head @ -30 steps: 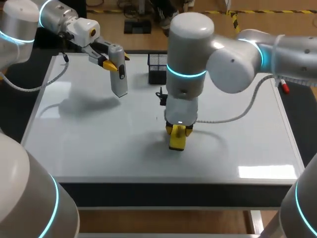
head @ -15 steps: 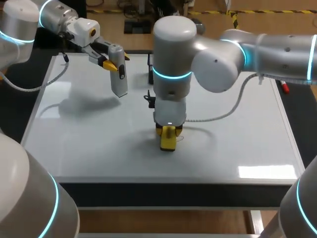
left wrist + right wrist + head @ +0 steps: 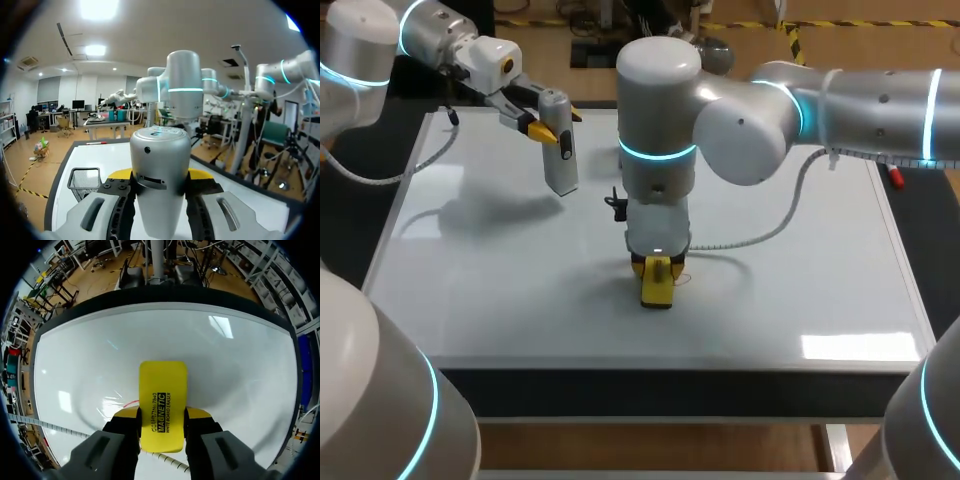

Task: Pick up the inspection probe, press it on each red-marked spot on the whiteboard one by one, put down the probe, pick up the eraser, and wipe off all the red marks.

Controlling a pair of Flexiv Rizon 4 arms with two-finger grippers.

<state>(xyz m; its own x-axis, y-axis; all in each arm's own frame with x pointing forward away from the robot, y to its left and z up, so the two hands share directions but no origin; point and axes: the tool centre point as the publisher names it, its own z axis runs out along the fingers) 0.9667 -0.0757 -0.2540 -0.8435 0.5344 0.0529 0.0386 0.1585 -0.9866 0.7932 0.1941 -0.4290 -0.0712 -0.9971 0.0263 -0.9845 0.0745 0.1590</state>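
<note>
Yellow eraser (image 3: 162,400) was nearest, flat on the whiteboard (image 3: 800,270) by its front edge, approx. mid-board. R gripper (image 3: 162,422) had it clamped, one finger on each side. Contact w/ the surface looked likely but couldn't be confirmed. A thin red mark (image 3: 131,403) lay just beside the eraser, prob. unwiped.

Further back, L gripper (image 3: 548,130) gripped the grey probe (image 3: 558,145), held in the air over the board's far-left part, not set down. Wire basket (image 3: 84,179) stood at the far edge.

Risks, as I judged them:
- A narrow or tilted eraser edge could skip that red trace or just smear it.
- R arm's bulky elbow, swinging left on a wide stroke, could knock the raised probe.
- Too much downforce could twist the eraser in the grip.
</note>
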